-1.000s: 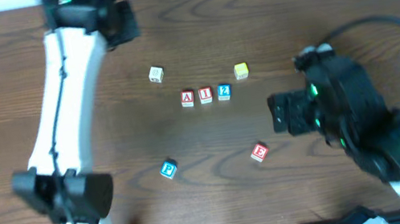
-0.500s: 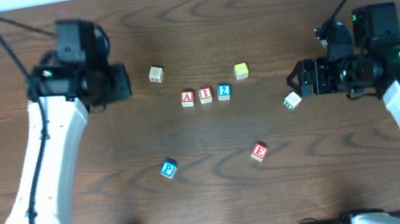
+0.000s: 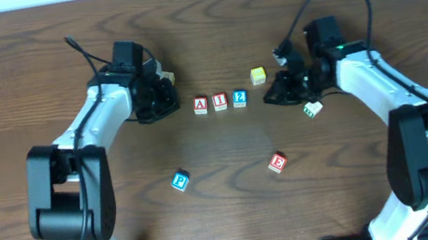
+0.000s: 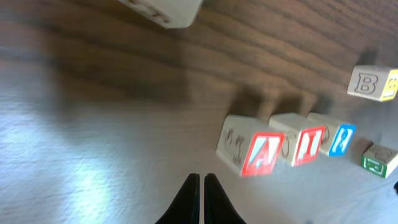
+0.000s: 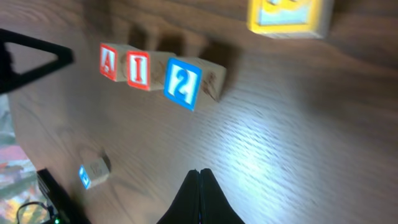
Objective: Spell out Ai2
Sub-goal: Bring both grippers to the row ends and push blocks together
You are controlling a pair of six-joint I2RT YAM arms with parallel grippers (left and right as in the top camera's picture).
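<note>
Three cubes stand side by side in a row at the table's middle: the red "A" cube (image 3: 200,105) (image 4: 252,149) (image 5: 109,61), the red "I" cube (image 3: 220,101) (image 4: 301,140) (image 5: 138,68) and the blue "2" cube (image 3: 239,97) (image 4: 336,135) (image 5: 183,83). My left gripper (image 3: 161,104) (image 4: 201,177) is shut and empty, just left of the "A". On the other side, a little right of the "2", my right gripper (image 3: 273,97) (image 5: 200,173) is shut with nothing in it.
A yellow cube (image 3: 258,75) (image 5: 287,15) lies behind the row on the right. A white cube (image 3: 167,78) sits by the left wrist. A green-and-white cube (image 3: 312,109) lies under the right arm. The blue "P" cube (image 3: 180,181) and red "E" cube (image 3: 278,162) lie nearer the front.
Both arms have swung in from the table's sides to flank the row. Both grippers have closed. The cubes have not moved.
</note>
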